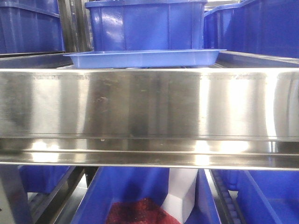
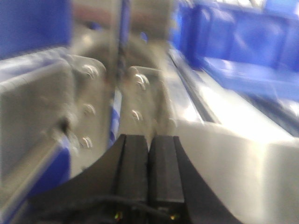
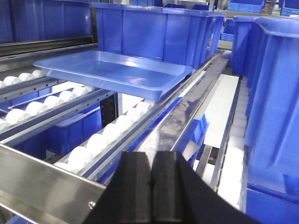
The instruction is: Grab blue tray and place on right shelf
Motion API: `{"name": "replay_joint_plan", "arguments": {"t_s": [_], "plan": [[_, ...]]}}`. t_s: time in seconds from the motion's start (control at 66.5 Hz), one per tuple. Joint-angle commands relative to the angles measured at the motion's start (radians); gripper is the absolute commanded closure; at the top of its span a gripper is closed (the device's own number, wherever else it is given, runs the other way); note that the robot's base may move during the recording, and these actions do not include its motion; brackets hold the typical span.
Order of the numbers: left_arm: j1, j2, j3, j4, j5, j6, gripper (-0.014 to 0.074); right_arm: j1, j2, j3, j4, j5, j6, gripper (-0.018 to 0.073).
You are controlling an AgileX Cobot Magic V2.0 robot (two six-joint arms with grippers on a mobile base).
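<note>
The blue tray (image 1: 142,58) lies flat and empty on the right shelf (image 1: 149,100), just behind its wide steel front rail. From the right wrist the blue tray (image 3: 114,71) rests across the white roller tracks (image 3: 100,140), in front of a deep bin. My right gripper (image 3: 152,156) is shut with nothing in it, hovering over the front rail (image 3: 44,179), short of the tray. My left gripper (image 2: 149,140) is shut and empty too, above a steel rail (image 2: 233,158); its view is blurred. Neither gripper touches the tray.
Deep dark-blue bins (image 1: 147,23) stand behind the tray, with others (image 3: 275,88) to the right. A lower level holds a bin (image 1: 140,200) with something red and white inside. A bolted steel upright (image 2: 88,98) stands left of the left gripper.
</note>
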Motion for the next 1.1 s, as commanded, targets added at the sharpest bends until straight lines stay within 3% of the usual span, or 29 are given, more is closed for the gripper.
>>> {"name": "replay_joint_plan", "arguments": {"t_s": [0.0,0.857,0.962,1.082], "plan": [[0.025,-0.013,0.029,-0.006,-0.163,0.006,0.0645,0.0,0.011,-0.024,-0.022,-0.092,-0.009,0.0504],[0.023,-0.013,0.031,-0.006,-0.159,0.006,0.0645,-0.005,0.011,-0.006,-0.022,-0.097,-0.009,0.0504],[0.023,-0.013,0.031,-0.006,-0.159,0.006,0.0645,-0.062,0.011,0.034,-0.017,-0.103,-0.009,0.0504],[0.023,-0.013,0.031,-0.006,-0.159,0.006,0.0645,-0.195,-0.022,0.11,0.042,-0.173,-0.009,0.0504]]}}
